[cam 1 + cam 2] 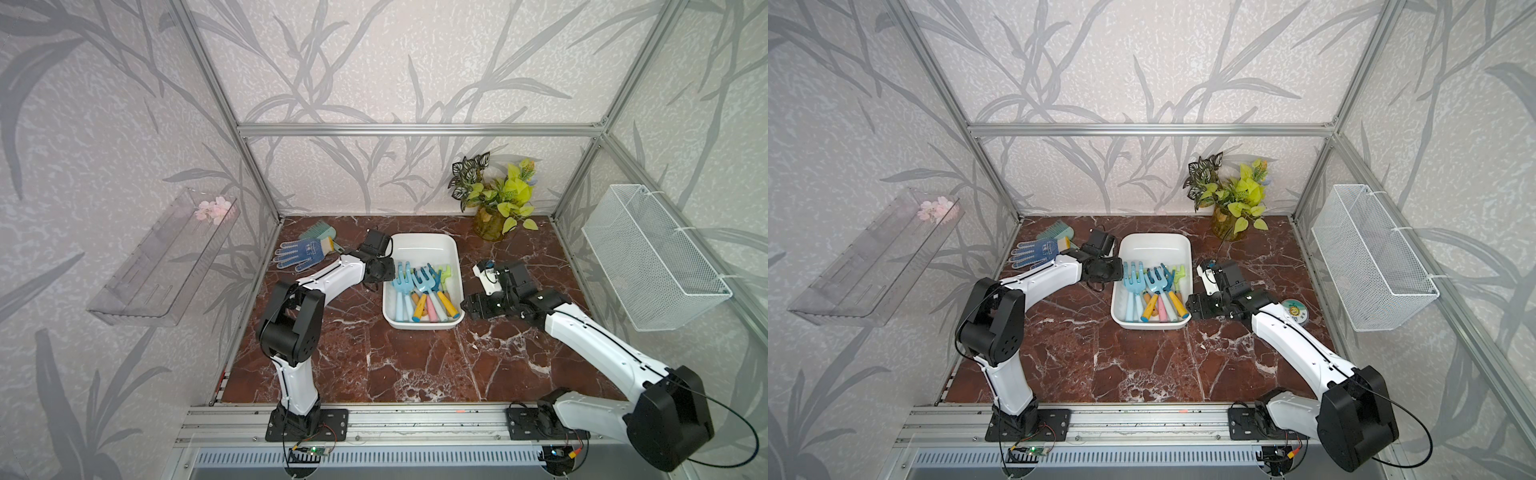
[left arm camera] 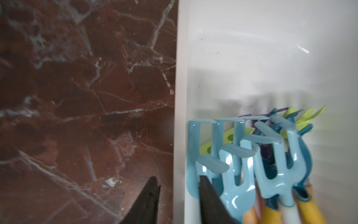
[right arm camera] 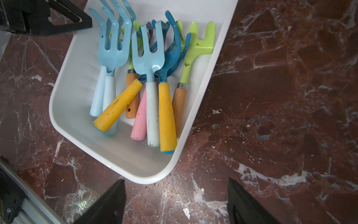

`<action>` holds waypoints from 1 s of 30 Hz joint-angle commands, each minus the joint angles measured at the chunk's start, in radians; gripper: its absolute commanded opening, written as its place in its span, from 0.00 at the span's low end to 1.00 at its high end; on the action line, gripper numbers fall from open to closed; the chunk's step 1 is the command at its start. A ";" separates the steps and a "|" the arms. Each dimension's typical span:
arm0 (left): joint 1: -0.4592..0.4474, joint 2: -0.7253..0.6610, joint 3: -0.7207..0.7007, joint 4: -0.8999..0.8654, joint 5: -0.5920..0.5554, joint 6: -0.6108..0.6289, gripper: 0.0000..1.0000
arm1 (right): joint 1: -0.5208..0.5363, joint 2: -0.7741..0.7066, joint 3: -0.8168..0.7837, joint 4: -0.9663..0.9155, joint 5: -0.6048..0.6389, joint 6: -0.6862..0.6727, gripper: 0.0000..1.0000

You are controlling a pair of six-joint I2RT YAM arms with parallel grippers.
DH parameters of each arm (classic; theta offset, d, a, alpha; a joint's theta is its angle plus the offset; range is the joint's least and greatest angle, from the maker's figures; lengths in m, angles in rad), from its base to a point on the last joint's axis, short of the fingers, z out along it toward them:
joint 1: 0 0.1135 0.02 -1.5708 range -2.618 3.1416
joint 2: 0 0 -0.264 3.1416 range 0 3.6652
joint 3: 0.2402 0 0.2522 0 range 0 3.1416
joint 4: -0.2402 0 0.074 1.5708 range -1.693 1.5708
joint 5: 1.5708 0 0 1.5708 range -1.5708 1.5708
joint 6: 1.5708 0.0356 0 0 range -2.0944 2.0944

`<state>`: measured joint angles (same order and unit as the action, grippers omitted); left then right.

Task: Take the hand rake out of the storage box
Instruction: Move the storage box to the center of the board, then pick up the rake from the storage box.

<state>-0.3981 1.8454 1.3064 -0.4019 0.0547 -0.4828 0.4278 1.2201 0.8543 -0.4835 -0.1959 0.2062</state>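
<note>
White-shelled left arm (image 1: 328, 276) and right arm (image 1: 590, 345): glossy white links, matte black rounded joint housings (image 1: 291, 328), a thin black cable (image 1: 598, 333) along each. Left gripper (image 2: 178, 176) and right gripper (image 3: 175, 180): black wedge-shaped fingers (image 3: 108, 203). Black base plates (image 1: 334, 422), screwed onto the grooved aluminium rail (image 1: 415, 417).

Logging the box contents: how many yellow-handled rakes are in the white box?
2. One yellow handle lies slanted on top; the other lies straight near the box wall. More may be hidden underneath.

Blue dotted glove (image 1: 300, 252) lay just beside a green comb (image 1: 319, 230), leafy plant (image 1: 498, 199) stood in the far corner, pink blossoms (image 1: 214, 210) rested on a clear shelf (image 1: 153, 270), white wire basket (image 1: 652, 257) hung on the side wall
</note>
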 commanded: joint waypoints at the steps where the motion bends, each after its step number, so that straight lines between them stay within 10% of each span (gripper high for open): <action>1: 0.008 -0.047 0.004 0.013 -0.056 0.031 0.57 | -0.004 -0.013 0.051 -0.038 -0.024 -0.038 0.89; 6: 0.009 -0.153 -0.023 -0.007 -0.035 0.059 0.99 | -0.005 -0.026 0.051 -0.007 -0.074 -0.025 0.97; 18: -0.102 -0.433 -0.253 -0.031 -0.012 -0.005 0.90 | -0.004 0.017 0.072 0.025 0.021 0.049 0.99; 30: -0.284 -0.379 -0.216 -0.068 -0.182 -0.085 0.86 | -0.094 -0.074 -0.029 0.057 0.082 0.103 0.99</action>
<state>-0.6662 1.4277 1.0618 -0.4431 -0.0624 -0.5346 0.3641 1.2137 0.8642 -0.4446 -0.1368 0.2798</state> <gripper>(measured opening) 0.878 0.993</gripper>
